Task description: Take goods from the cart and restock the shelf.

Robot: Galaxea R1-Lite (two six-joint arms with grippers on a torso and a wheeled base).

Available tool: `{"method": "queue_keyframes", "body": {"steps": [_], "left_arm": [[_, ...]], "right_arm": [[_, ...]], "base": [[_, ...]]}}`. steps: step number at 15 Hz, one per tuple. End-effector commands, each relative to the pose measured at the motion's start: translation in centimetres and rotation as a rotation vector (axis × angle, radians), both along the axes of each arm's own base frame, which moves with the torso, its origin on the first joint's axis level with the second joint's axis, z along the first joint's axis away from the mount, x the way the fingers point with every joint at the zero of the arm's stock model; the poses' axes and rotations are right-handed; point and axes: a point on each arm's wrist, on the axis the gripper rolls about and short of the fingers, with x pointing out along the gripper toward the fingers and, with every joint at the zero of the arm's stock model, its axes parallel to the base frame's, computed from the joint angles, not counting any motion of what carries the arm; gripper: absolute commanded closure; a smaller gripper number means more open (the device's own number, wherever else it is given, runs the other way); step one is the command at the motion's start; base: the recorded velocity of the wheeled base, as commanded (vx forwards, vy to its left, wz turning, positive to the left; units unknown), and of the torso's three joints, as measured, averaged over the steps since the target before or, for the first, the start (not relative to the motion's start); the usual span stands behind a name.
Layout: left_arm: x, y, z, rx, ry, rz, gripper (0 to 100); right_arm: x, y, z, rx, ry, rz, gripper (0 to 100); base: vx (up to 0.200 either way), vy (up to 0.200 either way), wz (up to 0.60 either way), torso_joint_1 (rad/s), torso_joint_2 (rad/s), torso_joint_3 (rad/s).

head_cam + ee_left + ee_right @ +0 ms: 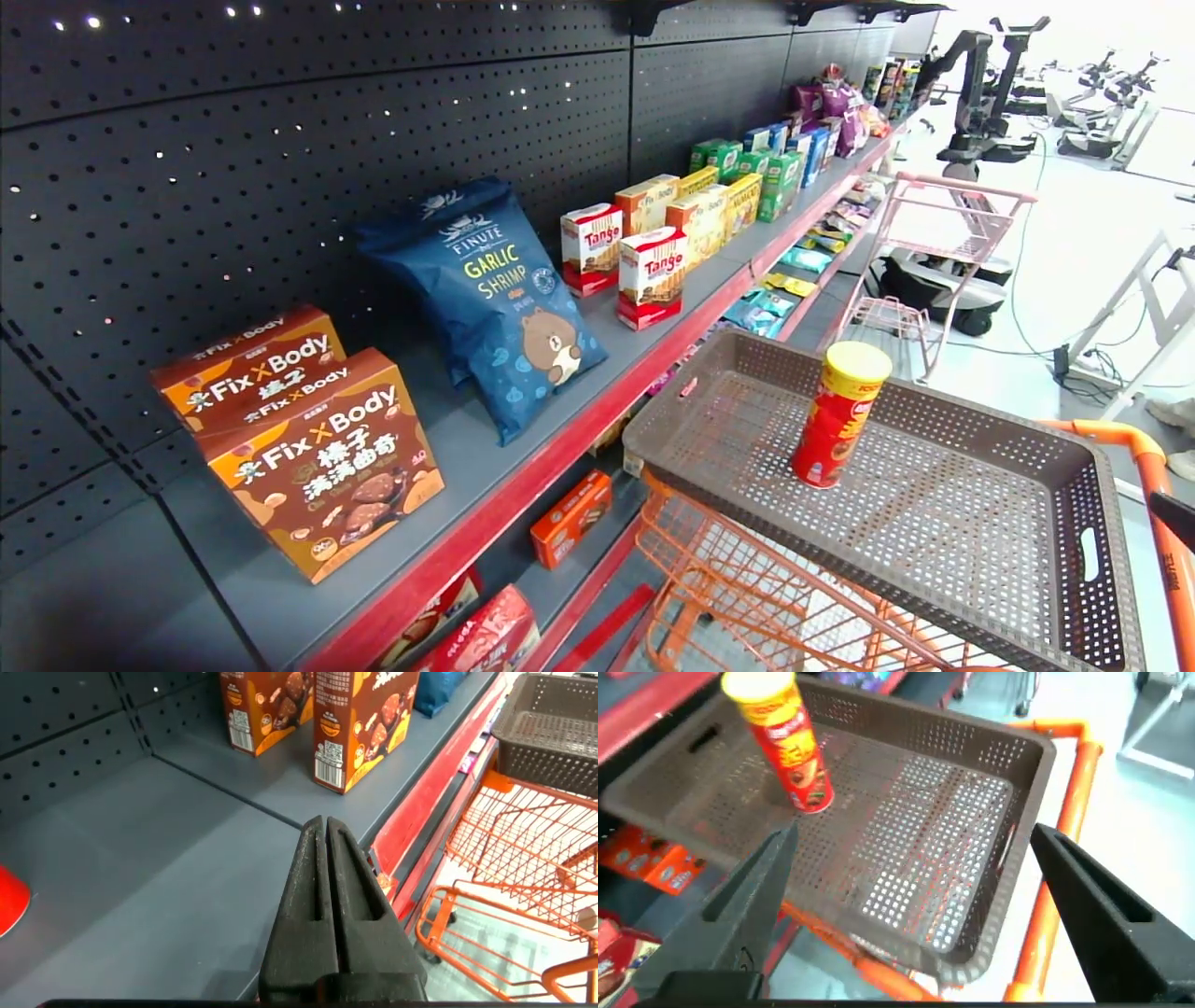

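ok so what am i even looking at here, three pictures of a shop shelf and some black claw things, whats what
This is a two-armed robot restocking a shop. The large picture comes from a camera on its head, looking down at the shelf and an orange cart. The other two come from cameras on its wrists. The left gripper is shut and holds nothing. It is over a bare stretch of shelf, with the brown cookie boxes farther along. The right gripper is wide open and empty above the brown perforated tray on the cart. One red chip can with a yellow lid stands upright in that tray.
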Motion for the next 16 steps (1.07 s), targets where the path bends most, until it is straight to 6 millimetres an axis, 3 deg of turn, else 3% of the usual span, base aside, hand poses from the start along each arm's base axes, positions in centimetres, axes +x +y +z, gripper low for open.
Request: {"method": "queue_keyframes", "body": {"steps": [1, 4, 7, 12, 14, 16], "left_arm": [[0.0, 0.0, 0.0, 0.0, 0.001, 0.0, 100], [0.0, 0.0, 0.0, 0.0, 0.001, 0.0, 100], [0.0, 0.0, 0.0, 0.0, 0.001, 0.0, 100], [0.0, 0.0, 0.0, 0.0, 0.001, 0.0, 100], [0.0, 0.0, 0.0, 0.0, 0.001, 0.0, 100], [0.0, 0.0, 0.0, 0.0, 0.001, 0.0, 100]], "right_arm": [[6.6, -1.3, -1.6, 0.03, 0.098, -0.012, 0], [10.4, -2.0, -2.2, 0.008, 0.034, 0.127, 0], [12.5, -1.8, -2.4, -0.012, 0.006, 0.222, 0], [13.2, 2.6, -3.2, -0.015, 0.007, 0.452, 0], [13.2, 2.6, -3.2, -0.016, 0.007, 0.452, 0], [13.8, 2.8, -4.6, -0.064, 0.03, 0.461, 0]], "base": [[0.0, 0.0, 0.0, 0.0, 0.0, 0.0], [0.0, 0.0, 0.0, 0.0, 0.0, 0.0], [0.0, 0.0, 0.0, 0.0, 0.0, 0.0], [0.0, 0.0, 0.0, 0.0, 0.0, 0.0], [0.0, 0.0, 0.0, 0.0, 0.0, 0.0], [0.0, 0.0, 0.0, 0.0, 0.0, 0.0]]}}
